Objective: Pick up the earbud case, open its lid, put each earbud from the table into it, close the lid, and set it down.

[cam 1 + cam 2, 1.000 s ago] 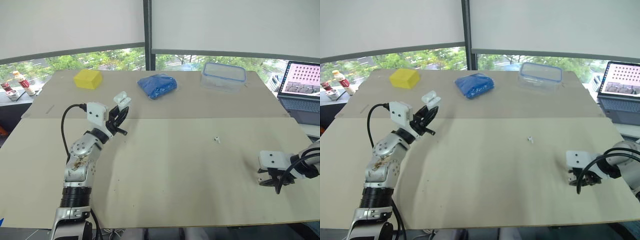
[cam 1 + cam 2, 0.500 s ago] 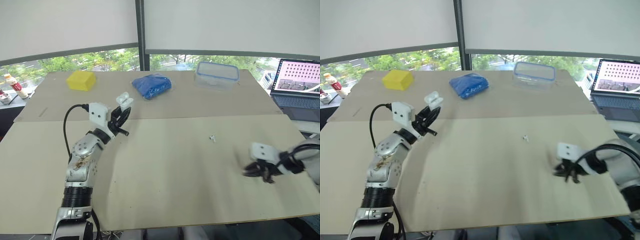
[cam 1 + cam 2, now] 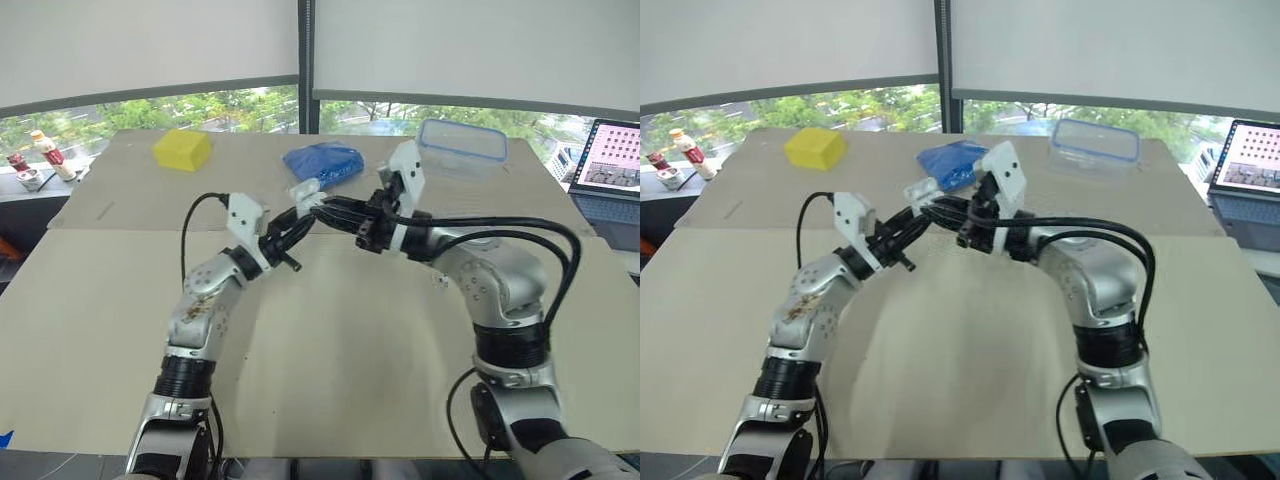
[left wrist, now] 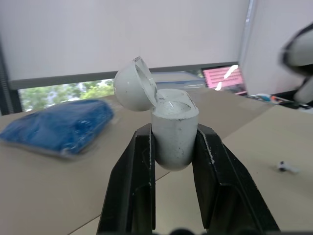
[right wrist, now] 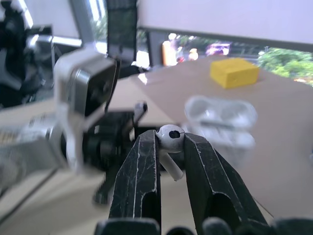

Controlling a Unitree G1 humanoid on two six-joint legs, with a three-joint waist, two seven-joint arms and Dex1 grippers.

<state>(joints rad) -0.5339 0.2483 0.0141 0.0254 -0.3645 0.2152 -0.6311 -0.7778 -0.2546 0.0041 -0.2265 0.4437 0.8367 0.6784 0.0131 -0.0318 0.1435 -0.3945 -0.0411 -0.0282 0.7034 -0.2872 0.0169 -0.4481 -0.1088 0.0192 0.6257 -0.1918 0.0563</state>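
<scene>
A: Found the earbud case (image 4: pixel 173 128) where?
B: Up off the worktop (image 3: pixel 100 290), clamped upright between the 2 black fingers (image 4: pixel 142 161) of the left hand (image 4: pixel 173 136). Saw its lid (image 4: pixel 134 85) standing open, tipped back on the hinge.

A: And found the right hand (image 5: pixel 169 136) how?
B: Clenched on 1 white earbud (image 5: pixel 170 139), pinched at the round head, with the stem running back between the fingers. Caught it raised just beside the open case, with the tips of both hands close together above the middle of the worktop. Could not tell whether touching.

A: Spotted a 2nd earbud (image 4: pixel 286 167)?
B: Yes, lying loose on the worktop, well apart from the case.

A: Noted anything farther out?
B: Along the far edge, saw a yellow block (image 3: pixel 182 150) on the left, a blue pouch (image 3: pixel 323 162) near the middle behind the hands, and a clear box (image 3: pixel 462 148) with a blue rim to the right. Made out an open laptop (image 3: pixel 610 160) past the right corner and 2 small bottles (image 3: pixel 45 150) off the left corner.
</scene>
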